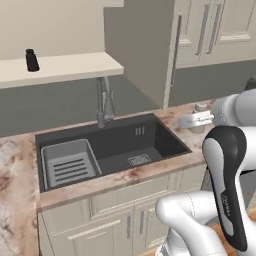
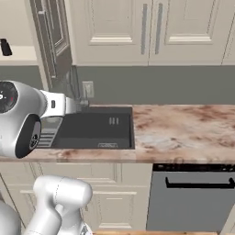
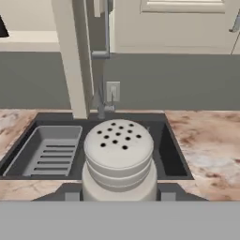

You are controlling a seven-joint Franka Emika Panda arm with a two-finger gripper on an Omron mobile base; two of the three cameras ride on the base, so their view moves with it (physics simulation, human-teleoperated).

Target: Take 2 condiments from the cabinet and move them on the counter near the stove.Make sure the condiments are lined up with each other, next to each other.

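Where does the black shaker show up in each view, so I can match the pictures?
Left base view: the black shaker stands upright at the upper left, on the cream shelf.
Right base view: at the far left edge, upper part, on the same shelf.
Hand view: a dark sliver at the top left edge.
Shared landmark: the dark sink, below and to the right of it.

Black shaker (image 3: 2,27) cut off by the hand view's left edge; pale shaker's (image 3: 119,161) base hidden below.
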